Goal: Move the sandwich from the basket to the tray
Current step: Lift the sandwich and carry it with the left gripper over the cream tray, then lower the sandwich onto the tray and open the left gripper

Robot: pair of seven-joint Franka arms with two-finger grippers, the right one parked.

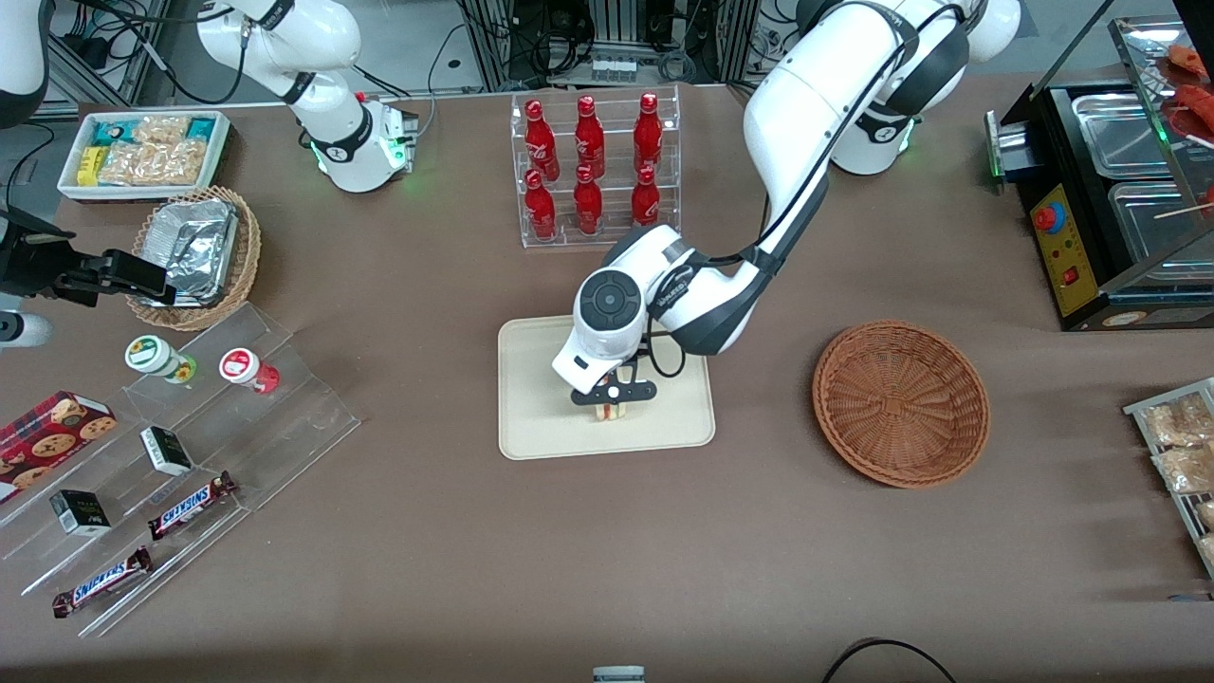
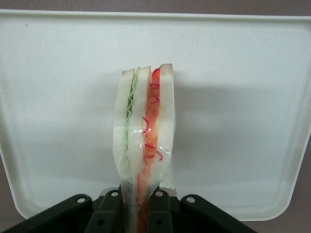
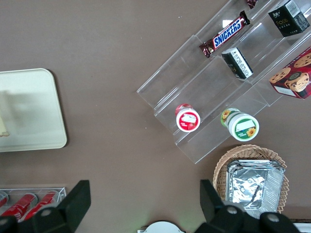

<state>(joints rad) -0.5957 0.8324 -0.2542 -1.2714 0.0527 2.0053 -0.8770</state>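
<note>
One sandwich (image 2: 144, 145), wrapped in clear film, stands on edge over the tray (image 1: 531, 398) near the middle of the table (image 1: 607, 550). The end effector (image 1: 612, 396) pinches its narrow end, fingers (image 2: 104, 213) closed on the bread. It looks light, soft and easily crushed, the film probably slippery, so a gentle hold across the flat faces suits it. Toward the working arm's end lies the basket (image 1: 901, 403), with nothing in it.

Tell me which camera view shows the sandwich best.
The left wrist view: the sandwich fills it, layers clear, pinched in the pincer over the tray. The front view shows a small piece under the pincer; the right wrist view, barely an edge.
</note>
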